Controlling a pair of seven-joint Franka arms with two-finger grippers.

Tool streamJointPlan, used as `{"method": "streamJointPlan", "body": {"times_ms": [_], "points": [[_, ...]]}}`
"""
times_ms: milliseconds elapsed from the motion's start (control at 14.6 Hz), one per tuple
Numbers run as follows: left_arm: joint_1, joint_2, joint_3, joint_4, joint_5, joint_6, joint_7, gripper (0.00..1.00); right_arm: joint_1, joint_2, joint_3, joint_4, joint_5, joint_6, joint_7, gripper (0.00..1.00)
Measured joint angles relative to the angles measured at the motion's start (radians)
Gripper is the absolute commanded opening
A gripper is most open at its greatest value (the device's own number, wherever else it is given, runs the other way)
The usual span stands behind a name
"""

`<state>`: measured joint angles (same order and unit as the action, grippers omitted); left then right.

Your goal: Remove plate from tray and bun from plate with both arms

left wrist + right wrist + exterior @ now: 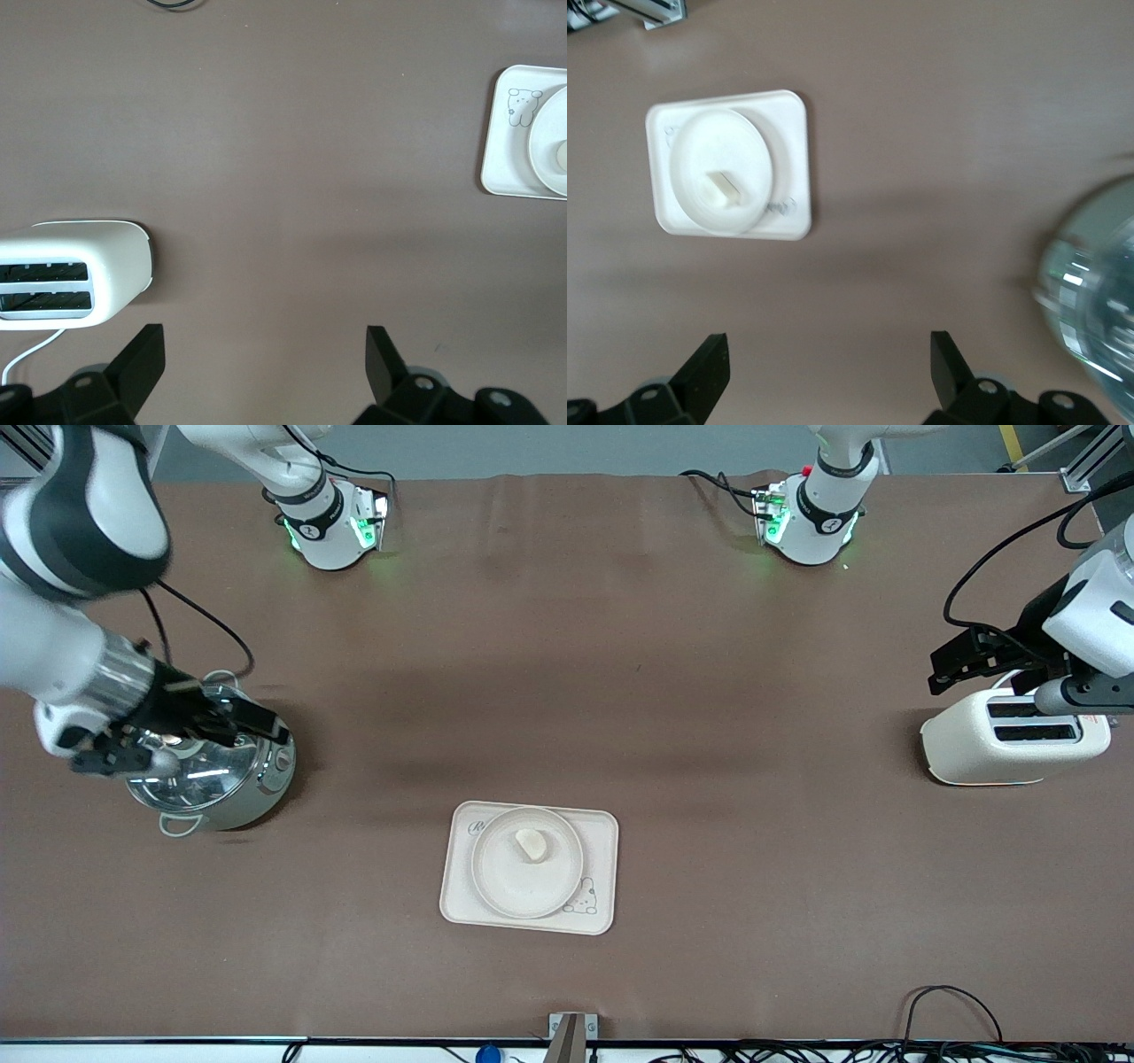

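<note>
The round cream plate (514, 881) lies on the rectangular cream tray (598, 841) near the front middle of the table. The small pale bun (532, 843) rests on the plate. My right gripper (266, 724) is open and empty, up over the steel pot (221, 779). My left gripper (941, 671) is open and empty, up over the table beside the toaster (974, 744). The right wrist view shows its gripper (830, 354), the plate (735, 146), the bun (722, 188) and the tray (793, 159). The left wrist view shows its gripper (263, 354), the plate's edge (542, 133) and the bun (561, 157).
The steel pot stands toward the right arm's end; it is blurred in the right wrist view (1099, 310). The white two-slot toaster stands toward the left arm's end, also in the left wrist view (71, 274). Cables lie along the front edge (948, 1001).
</note>
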<state>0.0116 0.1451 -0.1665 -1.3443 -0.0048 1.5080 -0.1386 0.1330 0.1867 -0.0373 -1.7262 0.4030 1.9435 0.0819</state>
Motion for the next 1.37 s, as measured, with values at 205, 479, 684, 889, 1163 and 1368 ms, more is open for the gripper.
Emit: {"method": "streamJointPlan", "body": {"times_ms": [205,479,684,889,1163,1368], "points": [[0.003,0.000,0.000,0.001,0.000,-0.001,0.000,1.00,0.047,0.137,0.011,0.000,0.112,0.156,0.014,1.00],[0.010,0.000,0.001,0.002,0.000,-0.001,0.000,1.00,0.080,0.354,0.113,0.060,0.155,0.355,0.037,1.00],[0.007,0.000,0.000,0.002,0.000,-0.002,0.000,1.00,0.086,0.505,0.138,0.201,0.157,0.365,0.057,0.93],[0.005,0.000,-0.005,0.002,0.017,-0.002,0.000,1.00,0.088,0.601,0.141,0.298,0.157,0.384,0.059,0.74],[0.004,0.000,-0.011,0.002,0.028,-0.002,0.000,1.00,0.123,0.670,0.145,0.330,0.157,0.463,0.060,0.62],[0.004,0.000,-0.011,0.002,0.029,-0.002,0.000,1.00,0.148,0.710,0.145,0.348,0.157,0.499,0.060,0.50]]}}
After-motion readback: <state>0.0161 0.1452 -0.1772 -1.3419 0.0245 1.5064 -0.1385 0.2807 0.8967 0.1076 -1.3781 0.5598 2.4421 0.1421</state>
